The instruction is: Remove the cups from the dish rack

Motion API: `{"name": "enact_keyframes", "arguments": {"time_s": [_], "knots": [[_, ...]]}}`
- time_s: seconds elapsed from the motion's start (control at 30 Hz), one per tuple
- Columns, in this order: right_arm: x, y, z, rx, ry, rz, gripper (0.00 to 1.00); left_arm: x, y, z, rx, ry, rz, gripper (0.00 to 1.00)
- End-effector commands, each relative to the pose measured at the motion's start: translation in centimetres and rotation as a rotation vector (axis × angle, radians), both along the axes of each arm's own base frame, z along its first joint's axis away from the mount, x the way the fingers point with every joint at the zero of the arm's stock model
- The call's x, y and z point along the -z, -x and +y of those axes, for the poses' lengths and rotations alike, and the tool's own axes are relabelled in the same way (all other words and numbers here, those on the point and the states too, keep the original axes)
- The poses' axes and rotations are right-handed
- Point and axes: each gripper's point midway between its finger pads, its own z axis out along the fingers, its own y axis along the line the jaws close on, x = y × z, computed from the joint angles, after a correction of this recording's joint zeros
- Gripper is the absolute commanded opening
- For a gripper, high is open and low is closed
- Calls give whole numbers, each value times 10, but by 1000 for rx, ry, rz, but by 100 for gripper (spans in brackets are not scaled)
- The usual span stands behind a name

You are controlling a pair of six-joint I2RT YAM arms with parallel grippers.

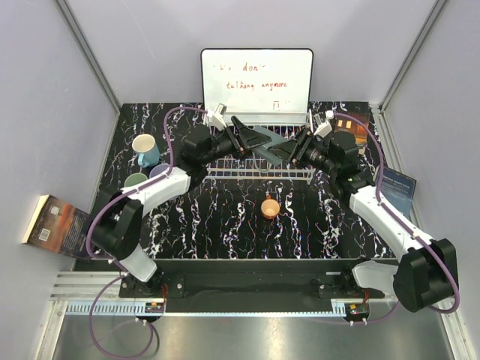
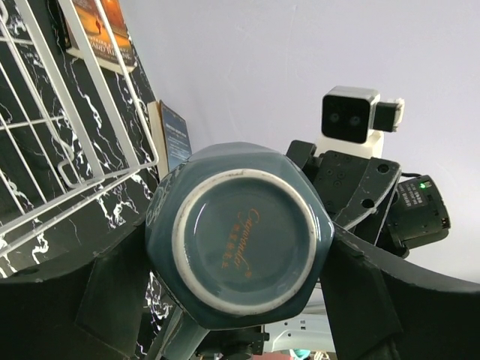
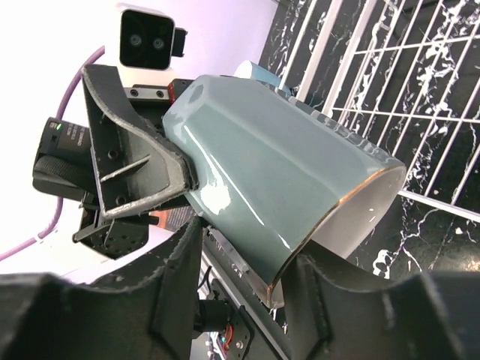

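Whiteboard [image 1: 256, 81], book [image 1: 56, 223], marbled table [image 1: 225, 225]

The tabletop [image 1: 225, 225] is black with white marble-like veining. The dish rack [image 1: 259, 174] is white wire. The dark grey cup [image 3: 285, 157] is glossy blue-grey, with a gold rim line, a white inside and orange script on its base. At left are a light blue mug [image 1: 145, 150], a pale green cup [image 1: 136, 180] and a lilac cup [image 1: 159, 171]. An orange cup [image 1: 270, 208] is below centre. The whiteboard [image 1: 256, 79] is white with red writing.

Tilted dark grey cup [image 3: 277, 165], mouth lower right, base clamped in left gripper [image 3: 187, 131]; right gripper [image 3: 251, 296] straddles its rim end, contact unclear. White dish rack [image 3: 390, 90] behind, on black marbled table [image 3: 442, 30].
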Motion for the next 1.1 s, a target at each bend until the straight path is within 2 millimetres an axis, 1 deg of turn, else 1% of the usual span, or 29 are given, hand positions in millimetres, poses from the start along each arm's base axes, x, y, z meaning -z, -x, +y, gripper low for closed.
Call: {"name": "enact_keyframes", "arguments": {"time_s": [0.0,0.13,0.23,0.3,0.33,0.37,0.4,0.43,0.53,0.6,0.63,0.67,0.7,0.77,0.8,0.83,0.87,0.9,1.07], "knots": [[6,-8,5,-3,0,-9,45,-56,31,-20,114,134,-158,0],[9,-10,9,-20,1,-6,41,-51,39,-31,141,141,-141,0],[14,-11,11,-33,7,3,33,-49,40,-36,152,138,-137,0],[16,-12,12,-38,13,4,24,-49,38,-37,152,138,-137,0],[17,-12,12,-41,14,6,14,-46,39,-40,158,134,-131,0],[19,-12,12,-42,19,8,7,-45,39,-41,157,132,-130,0],[17,-11,12,-43,23,-1,0,-43,38,-42,159,128,-125,0],[18,-11,11,-42,29,4,0,-41,39,-43,160,126,-120,0],[11,-10,10,-39,37,-22,0,-32,37,-45,162,110,-101,0],[7,-11,10,-39,46,-39,7,-26,36,-48,168,97,-82,0],[7,-11,11,-49,48,-37,13,-24,38,-51,179,91,-75,0],[7,-11,11,-54,49,-34,22,-24,38,-53,186,92,-73,0],[7,-11,11,-52,48,-33,25,-24,39,-54,190,100,-71,0],[5,-10,11,-50,44,-46,27,-22,40,-54,196,104,-55,0],[6,-10,11,-50,44,-45,27,-22,41,-54,199,104,-55,0],[6,-10,11,-50,44,-46,24,-22,42,-54,205,102,-52,0],[4,-9,11,-52,43,-50,14,-21,43,-54,210,103,-50,0],[4,-8,10,-54,47,-55,0,-21,43,-55,216,103,-49,0],[0,-8,7,-40,68,-60,0,-16,49,-55,250,94,-34,0]]}}
